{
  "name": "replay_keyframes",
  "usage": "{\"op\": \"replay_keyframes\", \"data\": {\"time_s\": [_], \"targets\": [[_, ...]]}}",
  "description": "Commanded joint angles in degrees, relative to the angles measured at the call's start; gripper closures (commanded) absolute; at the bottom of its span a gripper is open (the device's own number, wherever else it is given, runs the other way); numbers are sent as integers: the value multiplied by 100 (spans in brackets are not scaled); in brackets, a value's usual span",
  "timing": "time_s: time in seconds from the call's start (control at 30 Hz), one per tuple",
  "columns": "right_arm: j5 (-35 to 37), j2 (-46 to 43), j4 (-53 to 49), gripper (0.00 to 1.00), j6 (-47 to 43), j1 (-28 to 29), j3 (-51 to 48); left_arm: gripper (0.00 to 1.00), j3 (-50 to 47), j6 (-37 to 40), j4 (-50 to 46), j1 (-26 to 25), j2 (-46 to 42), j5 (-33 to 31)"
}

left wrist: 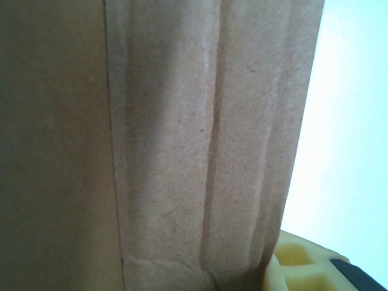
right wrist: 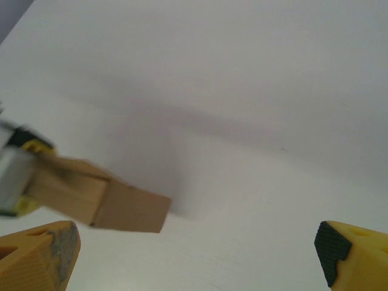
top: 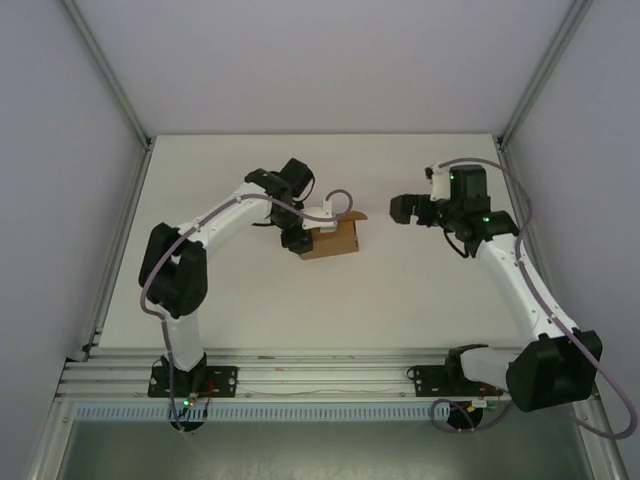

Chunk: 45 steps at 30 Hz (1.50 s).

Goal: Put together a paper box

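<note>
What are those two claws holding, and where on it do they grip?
The left gripper holds the paper box by its left-hand end. The right gripper stands open, apart from the box, holding nothing.

Paper box [right wrist: 121, 206] blurred, one end off-frame; L fingers [left wrist: 297, 267] mostly hidden behind it

Bare table [top: 378, 228] between paper box [top: 333, 240] and right end effector [top: 400, 210]

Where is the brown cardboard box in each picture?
Top external: brown cardboard box near the centre, at the left gripper.
Left wrist: close up, covering the left and middle.
Right wrist: lower left.
Shared landmark: the white table.
</note>
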Motion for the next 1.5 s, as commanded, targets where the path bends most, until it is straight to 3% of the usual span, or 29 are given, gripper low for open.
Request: {"op": "replay_keyframes", "data": {"time_s": [0.0,0.27,0.57,1.0,1.2,1.3,1.47], "targets": [[-490,153,-115,0,-1399,349,227,65,208,67,-380,-86,142,77],[-540,1086,-477,15,-1905,747,667,63,333,-122,-244,-270,426,-470],[-756,1867,-777,37,-2387,762,937,59,234,-143,-46,-355,407,-491],[-1107,2536,-774,58,-2399,765,1268,59,321,-174,-60,-382,481,-464],[-1268,2756,-1261,85,-2467,765,1593,59,384,-246,-68,-381,529,-493],[-1286,2597,-1131,97,-2180,808,1466,59,425,-326,-26,-381,555,-480],[-313,2114,43,100,-455,1216,845,59,576,-508,51,-381,653,-378]]}}
